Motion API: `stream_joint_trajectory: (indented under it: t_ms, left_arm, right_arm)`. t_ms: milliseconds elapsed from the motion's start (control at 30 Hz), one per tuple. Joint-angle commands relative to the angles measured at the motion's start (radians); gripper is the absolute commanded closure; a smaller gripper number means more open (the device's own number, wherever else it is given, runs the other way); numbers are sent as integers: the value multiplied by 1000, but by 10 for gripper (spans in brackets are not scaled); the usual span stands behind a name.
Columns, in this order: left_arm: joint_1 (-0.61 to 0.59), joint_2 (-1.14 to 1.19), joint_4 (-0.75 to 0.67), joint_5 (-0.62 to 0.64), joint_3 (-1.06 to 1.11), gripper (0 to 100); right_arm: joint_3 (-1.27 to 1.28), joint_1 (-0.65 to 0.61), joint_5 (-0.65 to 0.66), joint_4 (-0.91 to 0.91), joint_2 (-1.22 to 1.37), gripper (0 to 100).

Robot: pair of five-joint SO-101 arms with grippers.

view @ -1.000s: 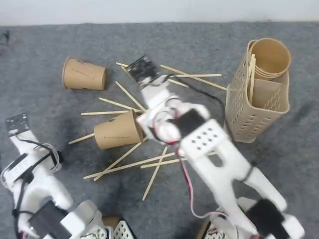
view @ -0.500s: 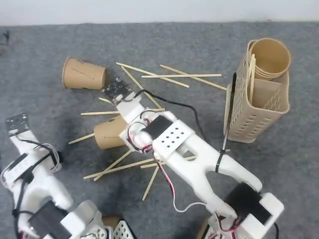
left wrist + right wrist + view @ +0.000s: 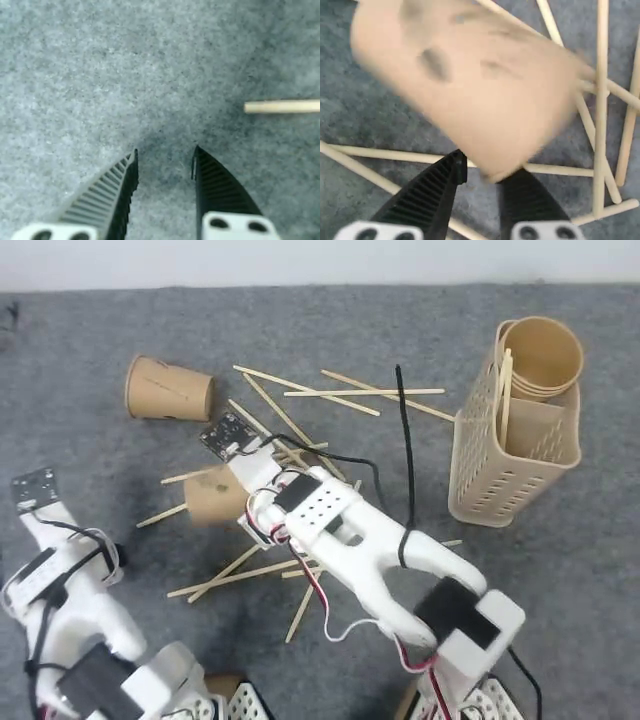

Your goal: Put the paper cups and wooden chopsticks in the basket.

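Brown paper cup lies on its side mid-carpet among scattered chopsticks. Right gripper part-open, jaws straddling cup rim. Left gripper open, empty, low over carpet, near left. Second cup far left. Basket far right, stacked cups inside.

High view looks down on the mat; wrist views face it closely; right shares one cup.
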Motion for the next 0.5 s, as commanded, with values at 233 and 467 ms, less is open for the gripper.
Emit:
stream_joint_trajectory:
  t_ms: [233,467]
  left_arm:
    - [-2,-34,-17,11,-2,827]
    - [-2,-34,-17,11,-2,827]
  right_arm:
    - [-86,-22,80,-10,-18,990]
    - [-86,1,158,68,-262,990]
